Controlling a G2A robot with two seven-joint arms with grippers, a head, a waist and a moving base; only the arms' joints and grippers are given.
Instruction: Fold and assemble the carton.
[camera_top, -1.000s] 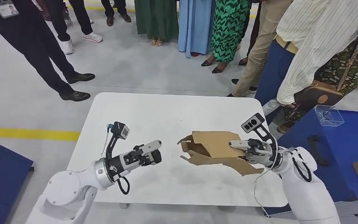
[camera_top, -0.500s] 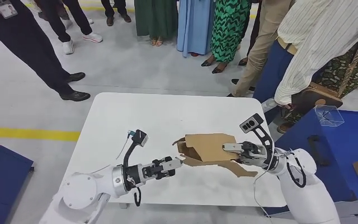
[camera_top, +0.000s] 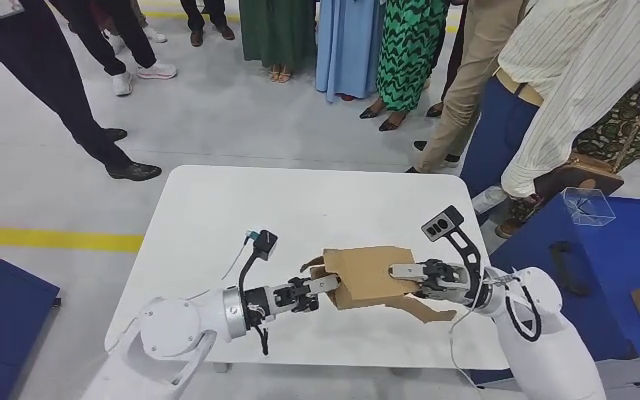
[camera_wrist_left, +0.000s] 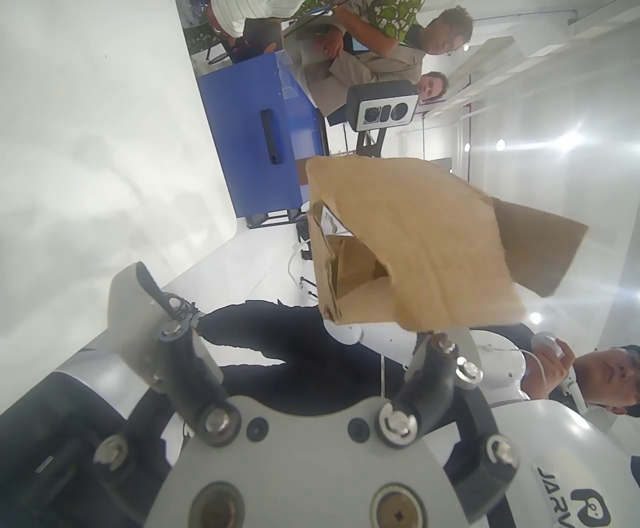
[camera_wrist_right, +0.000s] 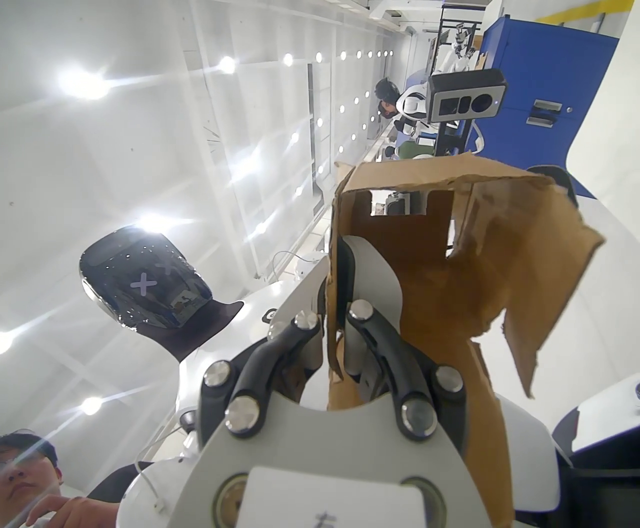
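Carton: A brown cardboard carton (camera_top: 370, 275) is seen over the near right part of the counter (camera_top: 300, 200). It is only partly folded. One flat side is turned up, and loose flaps are seen at both ends.

Resting or lifted: The carton is held well above the counter.

Right hand: The right hand (camera_top: 400, 270) is placed at the carton's right end. In the right wrist view, the right hand (camera_wrist_right: 330, 295) is pinched tight on one thin wall of the carton (camera_wrist_right: 450, 280). One finger is inside the carton and the other is outside.

Ragged flap: A flap (camera_wrist_right: 540, 310) with a torn, bumpy edge is seen on the side away from the pinched wall.

Left hand: The left hand (camera_top: 325, 285) is placed at the carton's left end. In the left wrist view, its fingers (camera_wrist_left: 135, 300) are spread wide and nothing is held between them.

Open end: The hollow end of the carton (camera_wrist_left: 415, 240) is turned toward the left hand. One fingertip is seen right by the carton's corner, but touching cannot be told.

Counter: It is white with rounded corners.

Beside the counter: A blue cabinet (camera_top: 560, 260) is seen to the right, with a clear box (camera_top: 588, 205) on it.
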